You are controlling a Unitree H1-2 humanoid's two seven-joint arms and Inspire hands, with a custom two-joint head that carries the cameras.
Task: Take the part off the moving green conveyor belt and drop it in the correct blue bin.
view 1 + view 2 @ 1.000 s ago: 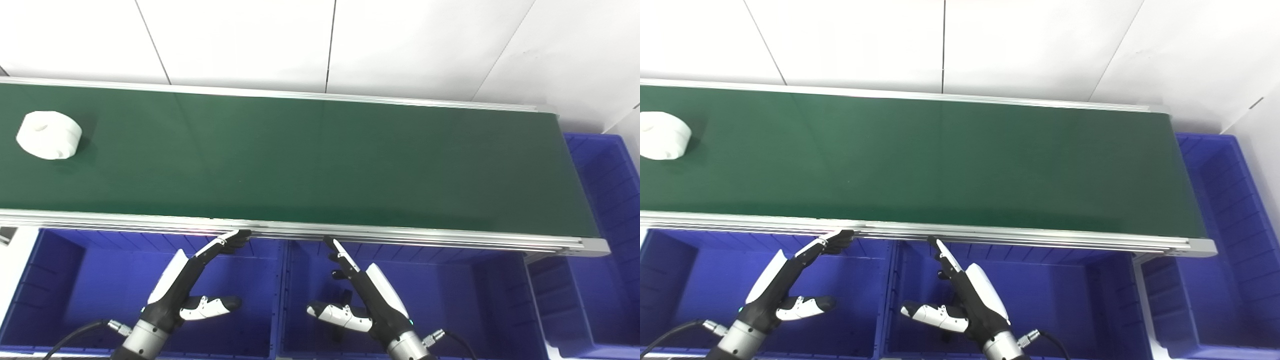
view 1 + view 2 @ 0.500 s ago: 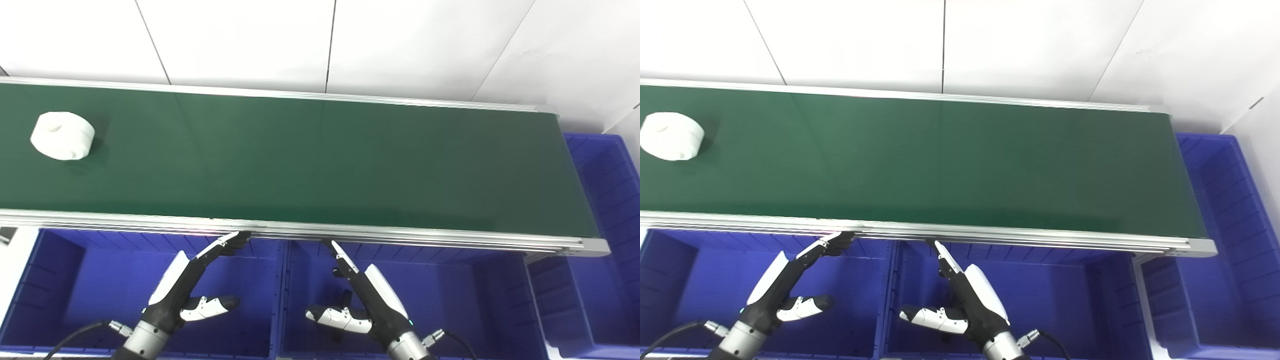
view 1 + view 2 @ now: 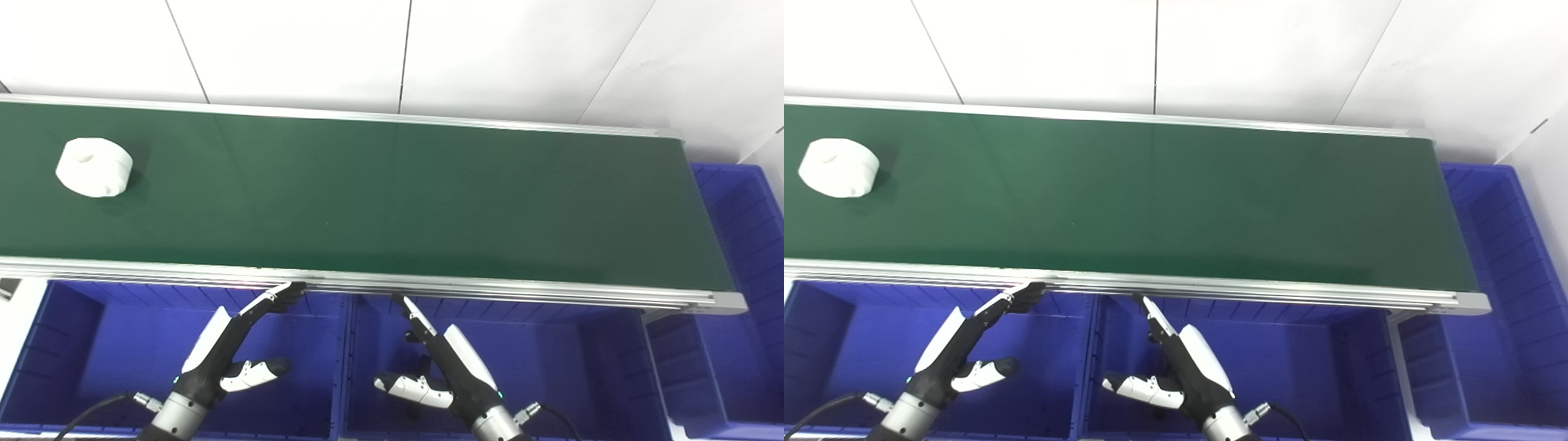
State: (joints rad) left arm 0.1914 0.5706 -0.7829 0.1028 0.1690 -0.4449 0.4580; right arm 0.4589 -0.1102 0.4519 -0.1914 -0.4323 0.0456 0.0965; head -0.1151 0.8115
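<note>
A white round part (image 3: 94, 176) with a hole and notches lies on the green conveyor belt (image 3: 380, 196) at its far left; it also shows in the right eye view (image 3: 839, 176). My left hand (image 3: 236, 343) is open and empty, held over the left blue bin (image 3: 92, 361) below the belt's front rail. My right hand (image 3: 438, 361) is open and empty over the middle blue bin (image 3: 551, 367). Both hands are well away from the part.
The belt's aluminium front rail (image 3: 490, 288) runs just above both hands' fingertips. A further blue bin (image 3: 744, 245) stands at the belt's right end. White wall panels lie behind the belt.
The white part has ridden the belt to the right. Both hands have barely moved.
</note>
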